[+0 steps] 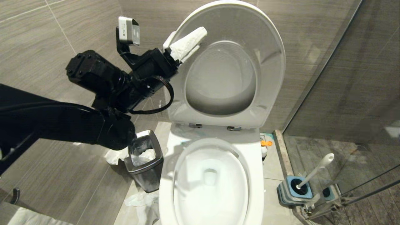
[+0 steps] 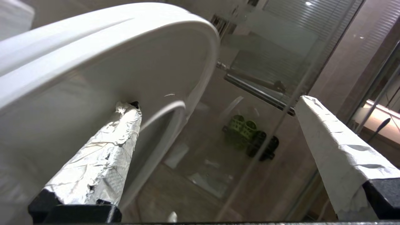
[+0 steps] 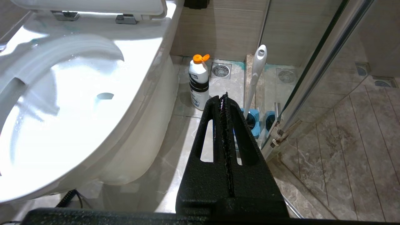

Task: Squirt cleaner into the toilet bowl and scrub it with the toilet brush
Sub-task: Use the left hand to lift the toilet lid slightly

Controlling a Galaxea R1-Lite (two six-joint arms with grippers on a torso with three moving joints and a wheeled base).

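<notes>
While raised at the upright lid (image 1: 268, 62) edge, left claw (image 1: 187, 45) gapes fully wide w/ paper-wrapped fingers (image 2: 103, 162), gripping nothing. Right claw (image 3: 224, 103) is pressed together, empty, low beside the toilet bowl (image 1: 256, 175). Toilet brush (image 1: 314, 172) stands in its grey-blue holder (image 1: 289, 190) on floor by the glass door. Orange-capped bottle (image 3: 199, 82) stands nr the bowl; label text unreadable. Steel bin (image 1: 147, 175) sits to bowl's left.

The tiled floor (image 1: 93, 175) carries the toilet bowl (image 1: 212, 187). On its left side stands a steel waste bin (image 1: 145, 165) with crumpled paper (image 1: 140, 200) near it. On the right stand a bottle (image 3: 199, 82) and the brush holder (image 1: 295, 190), close to the glass wall (image 1: 343, 93).
</notes>
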